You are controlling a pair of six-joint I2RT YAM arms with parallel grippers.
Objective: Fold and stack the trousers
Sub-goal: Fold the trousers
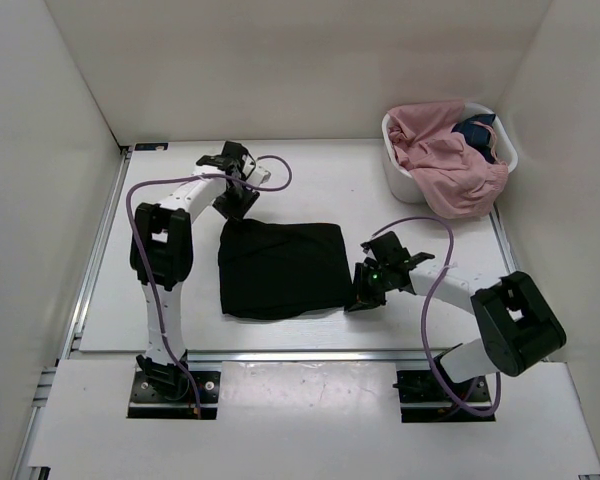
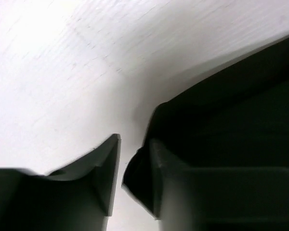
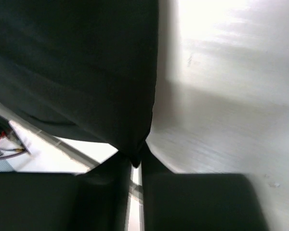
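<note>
The black trousers (image 1: pixel 280 268) lie folded into a rough square in the middle of the table. My left gripper (image 1: pixel 237 207) is at their far left corner. In the left wrist view the gripper (image 2: pixel 135 144) is open, with the trousers' corner (image 2: pixel 231 120) between the fingers against the right one and a gap to the left one. My right gripper (image 1: pixel 361 298) is at the near right corner. In the right wrist view it (image 3: pixel 136 161) is shut on that corner of the trousers (image 3: pixel 77 62), low over the table.
A white basket (image 1: pixel 398 180) stands at the back right, with pink clothes (image 1: pixel 445 160) hanging over its rim and a dark blue item (image 1: pixel 477 130) inside. White walls enclose the table on three sides. A metal rail (image 1: pixel 280 355) runs along its near edge.
</note>
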